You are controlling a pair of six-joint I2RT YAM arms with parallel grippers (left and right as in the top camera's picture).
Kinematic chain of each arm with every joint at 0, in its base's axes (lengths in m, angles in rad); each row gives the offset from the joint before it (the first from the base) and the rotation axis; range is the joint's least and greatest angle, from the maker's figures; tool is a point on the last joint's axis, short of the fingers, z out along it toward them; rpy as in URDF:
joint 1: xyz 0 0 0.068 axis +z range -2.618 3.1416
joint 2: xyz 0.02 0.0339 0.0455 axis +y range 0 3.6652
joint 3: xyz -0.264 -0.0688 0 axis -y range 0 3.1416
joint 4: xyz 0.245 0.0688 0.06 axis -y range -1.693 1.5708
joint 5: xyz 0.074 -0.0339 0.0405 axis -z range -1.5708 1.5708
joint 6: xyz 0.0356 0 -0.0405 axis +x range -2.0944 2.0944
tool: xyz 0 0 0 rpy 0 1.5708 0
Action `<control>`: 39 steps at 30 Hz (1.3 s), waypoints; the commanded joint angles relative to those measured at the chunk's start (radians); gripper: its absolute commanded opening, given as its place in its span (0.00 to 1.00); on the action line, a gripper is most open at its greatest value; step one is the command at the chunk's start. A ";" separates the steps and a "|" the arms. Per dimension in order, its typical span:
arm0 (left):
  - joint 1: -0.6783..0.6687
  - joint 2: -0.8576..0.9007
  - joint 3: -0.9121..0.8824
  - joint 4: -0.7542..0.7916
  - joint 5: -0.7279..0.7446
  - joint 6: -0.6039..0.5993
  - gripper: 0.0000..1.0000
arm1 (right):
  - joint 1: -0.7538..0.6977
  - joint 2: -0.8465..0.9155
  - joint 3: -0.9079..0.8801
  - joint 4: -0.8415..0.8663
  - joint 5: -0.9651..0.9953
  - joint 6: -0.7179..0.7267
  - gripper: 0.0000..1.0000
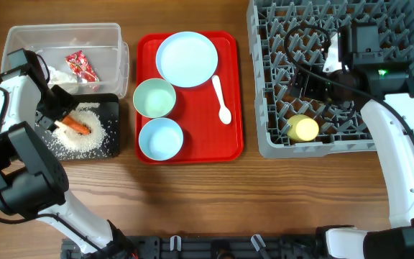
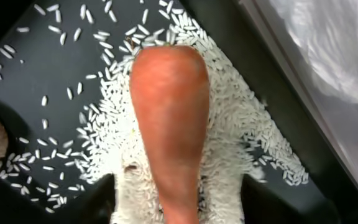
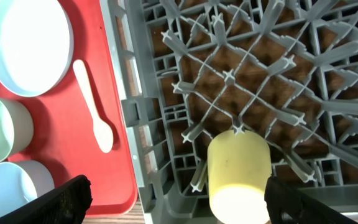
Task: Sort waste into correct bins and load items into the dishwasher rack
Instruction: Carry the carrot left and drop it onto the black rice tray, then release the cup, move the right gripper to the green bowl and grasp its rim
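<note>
Two arms: left claw (image 1: 65, 119) low over carrot (image 2: 169, 112), right claw (image 1: 309, 86) above cup (image 3: 238, 177).

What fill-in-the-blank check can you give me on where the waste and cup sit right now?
The orange carrot lies on loose rice in the ____ tray.
The ____ cup sits in the grey rack.
The red wrapper lies in the ____ tub.
Missing words: black; yellow; clear.
</note>
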 commanded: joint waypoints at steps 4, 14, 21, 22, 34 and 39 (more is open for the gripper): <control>0.024 0.005 0.014 -0.025 -0.007 0.003 0.75 | 0.001 -0.008 0.014 0.006 -0.002 -0.014 0.91; 0.026 -0.201 0.070 -0.075 0.054 0.068 0.77 | 0.001 -0.008 0.014 0.023 -0.002 -0.013 0.91; -0.112 -0.371 0.070 -0.059 0.208 0.214 0.80 | 0.001 -0.008 0.014 0.025 -0.002 -0.014 0.91; -0.147 -0.377 0.070 -0.056 0.208 0.214 0.81 | 0.001 -0.008 0.014 0.025 -0.002 -0.014 0.91; -0.517 -0.365 0.070 -0.014 0.204 0.262 0.86 | 0.002 -0.008 0.014 0.033 -0.010 -0.014 0.92; -0.598 -0.350 0.067 -0.002 0.201 0.263 0.87 | 0.002 -0.008 0.014 0.056 -0.047 -0.014 0.91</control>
